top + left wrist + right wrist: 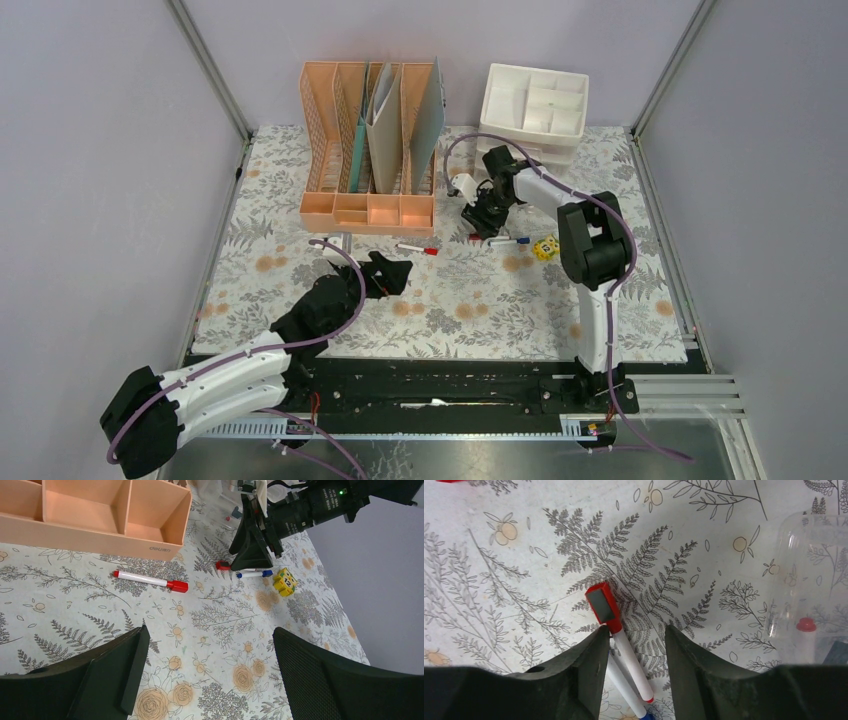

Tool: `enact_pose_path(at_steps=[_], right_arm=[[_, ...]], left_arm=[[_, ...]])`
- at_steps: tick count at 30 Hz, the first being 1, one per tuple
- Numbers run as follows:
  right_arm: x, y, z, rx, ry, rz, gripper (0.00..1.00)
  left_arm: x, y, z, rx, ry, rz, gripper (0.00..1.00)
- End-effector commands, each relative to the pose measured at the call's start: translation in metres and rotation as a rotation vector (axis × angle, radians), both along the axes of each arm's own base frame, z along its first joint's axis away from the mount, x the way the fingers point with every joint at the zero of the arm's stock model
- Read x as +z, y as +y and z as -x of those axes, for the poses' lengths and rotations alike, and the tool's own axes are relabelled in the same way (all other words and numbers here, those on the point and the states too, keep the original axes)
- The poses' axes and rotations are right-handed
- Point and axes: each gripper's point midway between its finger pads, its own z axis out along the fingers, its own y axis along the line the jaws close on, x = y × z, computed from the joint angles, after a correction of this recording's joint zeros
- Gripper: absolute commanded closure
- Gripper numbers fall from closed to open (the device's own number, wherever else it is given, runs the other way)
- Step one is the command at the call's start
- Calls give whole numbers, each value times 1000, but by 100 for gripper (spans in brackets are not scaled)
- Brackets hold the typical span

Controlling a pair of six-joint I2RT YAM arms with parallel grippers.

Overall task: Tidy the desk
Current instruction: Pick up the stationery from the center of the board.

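Note:
The desk (470, 320) is covered in fern-print cloth. A white marker with a red cap (416, 249) lies in front of the peach rack; it also shows in the left wrist view (150, 580). My right gripper (487, 222) is low over the desk and open (636, 630). Its jaws straddle a second red-capped marker (631, 662), which lies beside a blue-capped marker (624, 690). The blue marker (254, 573) sticks out beside the gripper. My left gripper (390, 272) is open and empty (210, 632) above bare cloth.
A peach slotted file rack (370, 150) with folders and front trays stands at the back. A white drawer unit (535, 105) is at the back right. A yellow die (544, 248) lies right of the markers. A clear plastic container (809, 580) sits near the right gripper.

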Motion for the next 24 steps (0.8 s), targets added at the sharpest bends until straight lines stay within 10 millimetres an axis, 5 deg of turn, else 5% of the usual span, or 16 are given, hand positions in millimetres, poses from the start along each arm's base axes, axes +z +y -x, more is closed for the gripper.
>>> enact_pose_path(at_steps=[1,5,13,24], right_arm=[[-8,-3,-8,19,-25,57,52],[-14,-7,-8,31,-37,87,58],[-22,-12,-7,52,-66,122,95],[81,9,-10,91,-261,-55,100]], left_arm=[[13,-4,-1,-16,-34,48,1],[14,-5,-2,-18,-34,50,1],[12,-6,0,-25,-29,56,1],[7,-6,2,-27,-13,79,1]])
